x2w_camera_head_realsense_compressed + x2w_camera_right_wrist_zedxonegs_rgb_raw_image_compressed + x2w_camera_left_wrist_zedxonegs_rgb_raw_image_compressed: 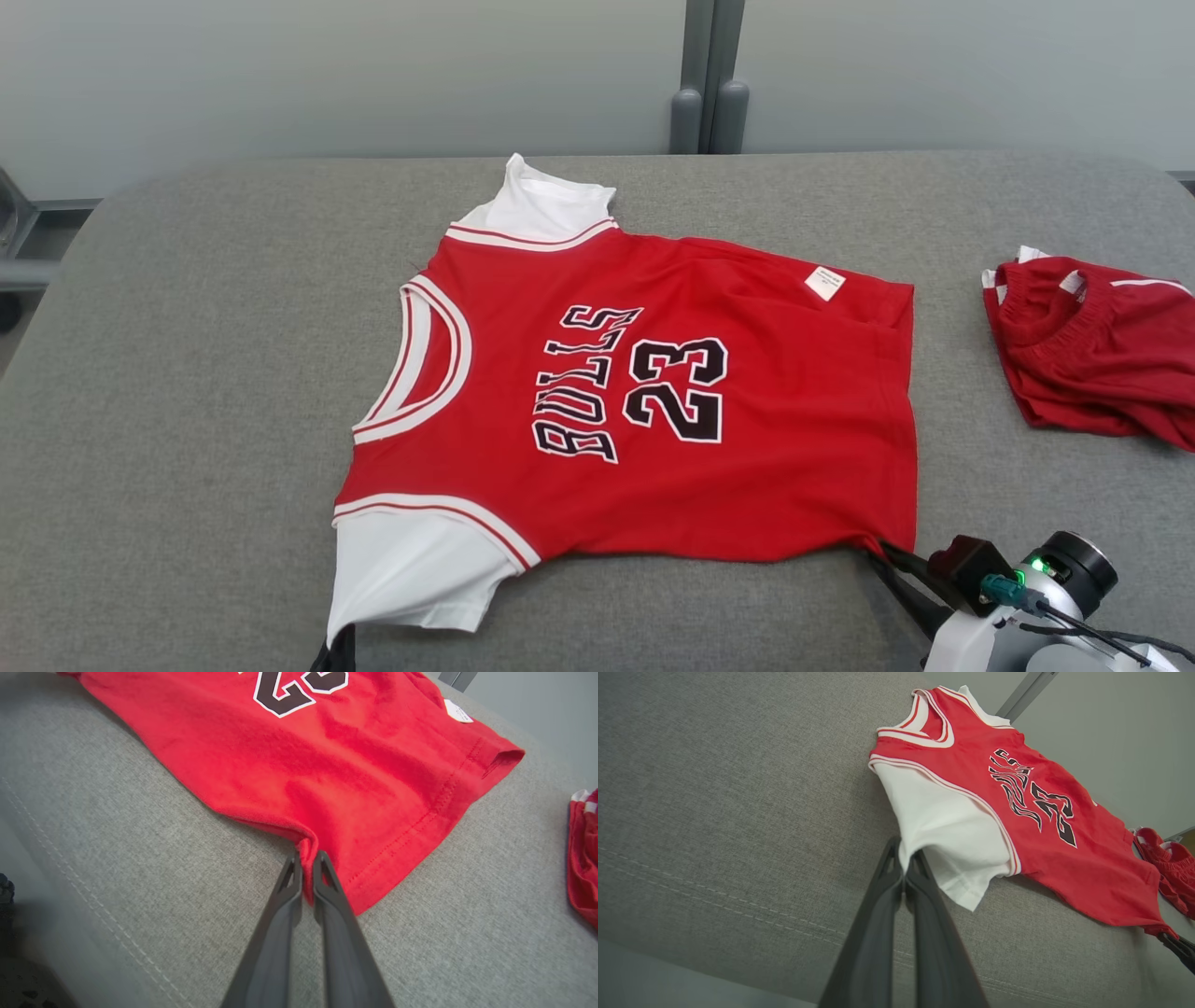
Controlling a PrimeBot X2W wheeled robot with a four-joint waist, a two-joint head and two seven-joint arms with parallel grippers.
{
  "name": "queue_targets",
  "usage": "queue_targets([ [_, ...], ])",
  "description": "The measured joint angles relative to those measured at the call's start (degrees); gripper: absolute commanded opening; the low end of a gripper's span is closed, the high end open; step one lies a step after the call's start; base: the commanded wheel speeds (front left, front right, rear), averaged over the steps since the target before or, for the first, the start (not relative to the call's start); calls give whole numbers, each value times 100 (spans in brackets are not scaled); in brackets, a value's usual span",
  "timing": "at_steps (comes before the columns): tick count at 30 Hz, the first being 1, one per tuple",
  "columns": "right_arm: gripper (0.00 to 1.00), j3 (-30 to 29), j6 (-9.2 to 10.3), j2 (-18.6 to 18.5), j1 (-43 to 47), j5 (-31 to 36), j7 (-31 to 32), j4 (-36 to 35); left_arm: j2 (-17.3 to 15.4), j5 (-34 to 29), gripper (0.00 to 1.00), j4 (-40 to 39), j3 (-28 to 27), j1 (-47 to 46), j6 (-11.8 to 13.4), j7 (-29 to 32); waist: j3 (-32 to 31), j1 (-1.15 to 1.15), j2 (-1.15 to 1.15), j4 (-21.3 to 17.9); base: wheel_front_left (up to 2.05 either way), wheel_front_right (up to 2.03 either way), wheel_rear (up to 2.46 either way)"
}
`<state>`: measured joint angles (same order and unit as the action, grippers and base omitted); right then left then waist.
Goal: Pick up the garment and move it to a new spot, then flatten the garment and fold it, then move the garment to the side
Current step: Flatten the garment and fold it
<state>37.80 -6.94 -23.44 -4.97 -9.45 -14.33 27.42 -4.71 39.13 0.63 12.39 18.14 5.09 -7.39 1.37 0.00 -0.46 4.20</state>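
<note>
While the Bulls jersey (653, 401) lies flat on the tabletop (187, 373), left fingers (878, 933) pinch its white sleeve (943, 826), right fingers (275, 933) its hem corner (341, 882). Pull unevenly and one thin pinch could slip, rumpling it.

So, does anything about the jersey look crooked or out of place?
The jersey lies mostly flat, but its far sleeve is bunched up short, while the near sleeve spreads out. Creases run near the label. Beside it, red shorts lie crumpled.
</note>
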Motion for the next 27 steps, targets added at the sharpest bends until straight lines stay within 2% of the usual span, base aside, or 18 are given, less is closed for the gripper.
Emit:
queue_targets([
  [5, 0, 94, 0, -42, 105, 114, -1, 80, -53, 11, 0, 42, -123, 11, 35, 3, -38, 0, 0, -143, 0, 0, 0],
  [12, 2, 120, 0, -26, 140, 151, -2, 116, -58, -7, 0, 44, -24, -1, 44, 80, -104, 0, 0, -319, 0, 0, 0],
  [13, 18, 120, 0, -18, 140, 151, -2, 121, -58, -7, 0, 44, 0, -1, 44, 81, -112, 0, 0, -340, 0, 0, 0],
  [14, 27, 120, 0, -8, 140, 151, -2, 124, -58, -8, 0, 44, 24, -1, 45, 88, -120, 0, 0, -359, 0, 0, 0],
  [15, 45, 114, 3, -3, 146, 148, -2, 126, -63, -20, 0, 43, 55, -2, 45, 126, -127, 0, 0, -374, 0, 0, 0],
  [16, 82, 105, 4, -3, 163, 144, -2, 125, -64, -48, 0, 47, 70, -2, 45, 140, -133, 0, 0, -384, 0, 0, 0],
  [17, 100, 100, 5, -4, 188, 144, -2, 126, -67, -64, 0, 51, 67, -2, 45, 154, -136, 0, 0, -390, 0, 0, 0],
  [18, 100, 100, 5, -1, 207, 144, -2, 125, -87, -66, 0, 57, 64, -2, 45, 172, -139, 0, 0, -393, 0, 0, 0],
  [19, 100, 98, 8, 4, 218, 143, -2, 119, -118, -66, 10, 67, 55, -2, 46, 182, -141, 0, 0, -397, 0, 0, 0],
  [20, 100, 82, 53, 11, 226, 141, -2, 103, -146, -68, 38, 74, 33, -1, 47, 182, -144, 0, 0, -400, 0, 0, 0],
  [22, 100, 5, 101, 14, 260, 125, -2, 49, -175, -92, 65, 80, -38, 5, 55, 185, -152, 0, 0, -406, 0, 0, 0],
  [23, 100, -24, 109, 9, 297, 125, -2, 14, -177, -97, 93, 86, -75, 8, 56, 188, -158, 0, 0, -408, 0, 0, 0],
  [24, 100, -45, 152, 9, 342, 122, -2, -24, -182, -100, 100, 88, -103, 10, 56, 189, -163, 0, 0, -410, 0, 0, 0],
  [27, 100, -88, 231, 2, 472, 78, -2, -145, -218, -100, 100, 96, -146, 47, 100, 238, -182, 0, 0, -418, 0, 0, 0],
])
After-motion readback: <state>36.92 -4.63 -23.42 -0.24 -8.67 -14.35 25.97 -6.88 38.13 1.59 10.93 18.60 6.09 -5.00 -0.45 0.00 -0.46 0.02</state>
